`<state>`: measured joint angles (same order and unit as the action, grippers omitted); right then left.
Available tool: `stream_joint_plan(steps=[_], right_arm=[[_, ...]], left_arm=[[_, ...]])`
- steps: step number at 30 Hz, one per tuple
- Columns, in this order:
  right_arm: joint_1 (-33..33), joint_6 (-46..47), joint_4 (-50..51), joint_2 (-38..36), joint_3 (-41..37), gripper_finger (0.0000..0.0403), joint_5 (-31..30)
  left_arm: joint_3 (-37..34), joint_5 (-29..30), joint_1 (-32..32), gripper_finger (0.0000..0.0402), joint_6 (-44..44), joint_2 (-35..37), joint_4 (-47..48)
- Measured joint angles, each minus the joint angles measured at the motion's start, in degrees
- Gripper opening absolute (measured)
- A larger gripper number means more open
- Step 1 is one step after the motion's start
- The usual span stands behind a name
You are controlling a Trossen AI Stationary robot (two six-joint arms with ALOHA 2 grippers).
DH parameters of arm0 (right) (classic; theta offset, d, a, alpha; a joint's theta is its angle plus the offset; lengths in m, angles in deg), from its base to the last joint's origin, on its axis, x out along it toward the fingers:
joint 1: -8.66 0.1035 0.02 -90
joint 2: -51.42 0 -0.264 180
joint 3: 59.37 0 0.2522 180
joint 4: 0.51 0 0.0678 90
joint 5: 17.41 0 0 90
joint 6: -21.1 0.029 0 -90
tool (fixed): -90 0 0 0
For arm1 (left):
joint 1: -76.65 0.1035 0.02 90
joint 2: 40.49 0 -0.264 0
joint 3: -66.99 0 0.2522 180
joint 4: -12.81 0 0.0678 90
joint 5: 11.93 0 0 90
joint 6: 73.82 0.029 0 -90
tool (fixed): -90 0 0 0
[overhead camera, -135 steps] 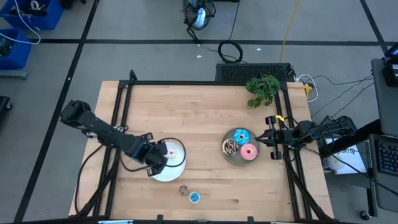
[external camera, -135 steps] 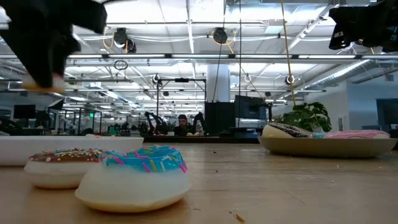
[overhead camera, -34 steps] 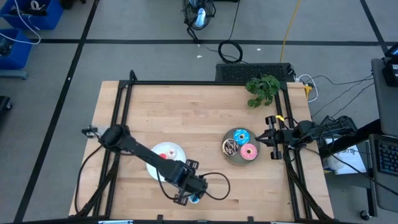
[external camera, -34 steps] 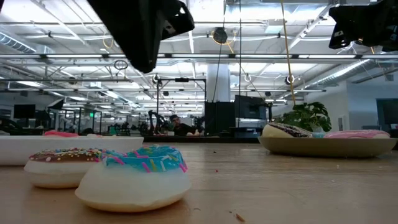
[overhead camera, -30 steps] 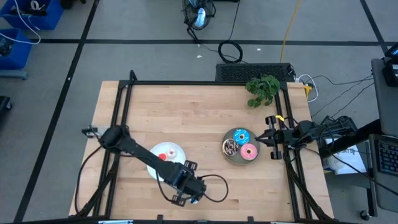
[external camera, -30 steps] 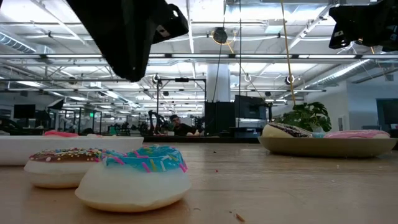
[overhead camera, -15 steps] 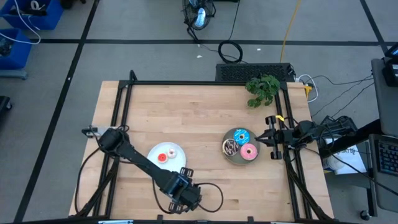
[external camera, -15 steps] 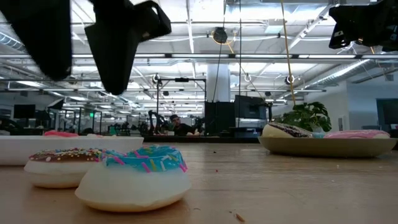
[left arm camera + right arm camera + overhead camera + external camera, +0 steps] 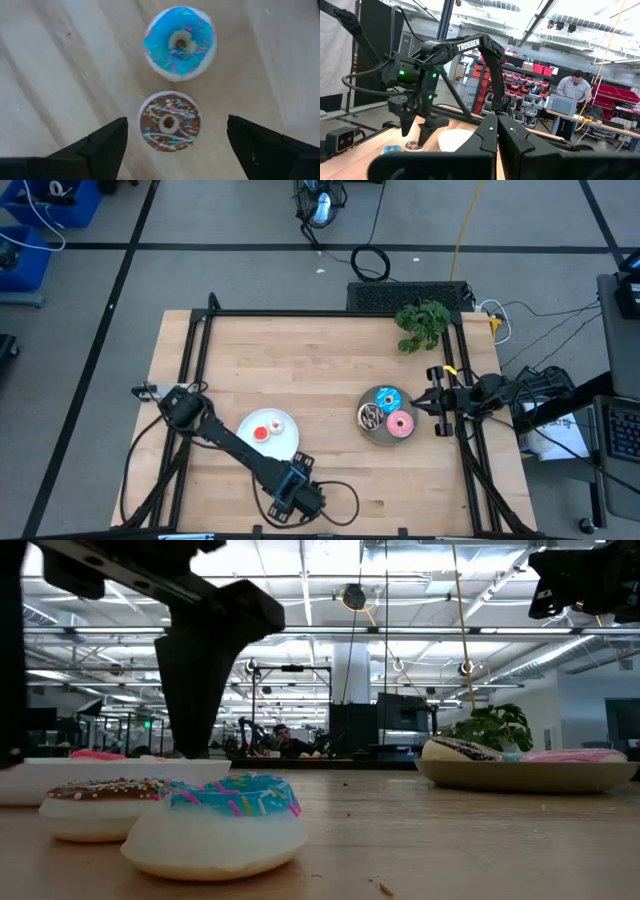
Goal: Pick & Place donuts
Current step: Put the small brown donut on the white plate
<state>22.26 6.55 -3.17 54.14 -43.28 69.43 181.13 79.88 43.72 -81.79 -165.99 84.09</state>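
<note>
Two tiny donuts lie flat on the wood near the table's front edge: a brown sprinkled one [image 9: 169, 121] [image 9: 100, 805] and a blue sprinkled one [image 9: 180, 43] [image 9: 220, 825]. My left gripper [image 9: 177, 120] [image 9: 293, 500] points down, open, above the brown donut, one finger on either side of it, touching nothing. In the high view it hides both donuts. A red and a pale pink donut lie on the white plate [image 9: 283, 442]. Three larger donuts lie on the grey plate [image 9: 381, 438]. My right gripper [image 9: 425, 402] [image 9: 497, 135] waits shut at the table's right edge.
A green plant [image 9: 422, 322] stands at the far right corner. A black frame rail [image 9: 190, 360] runs along the table's edges. Bare wood lies between the two plates and across the far half. A person [image 9: 572, 85] stands in the room beyond the table.
My left gripper has moved toward the table's near edge and down over the two tiny donuts, and its fingers have opened wide. The red donut has gone from my left gripper onto the white plate; the other donuts have stayed where they were.
</note>
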Motion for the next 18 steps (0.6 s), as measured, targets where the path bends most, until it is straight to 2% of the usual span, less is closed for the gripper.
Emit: stream_joint_plan(steps=[10,18], right_arm=[[-0.01,0.13,-0.07,-0.02,0.01,0.0,-0.02],[-0.02,-0.07,-0.04,-0.02,0.0,0.0,-0.02]], left_arm=[[-5.81,-2.22,0.66,0.034,0.67,0.07,-3.89],[-6.42,-1.82,1.12,0.034,1.22,0.09,-4.74]])
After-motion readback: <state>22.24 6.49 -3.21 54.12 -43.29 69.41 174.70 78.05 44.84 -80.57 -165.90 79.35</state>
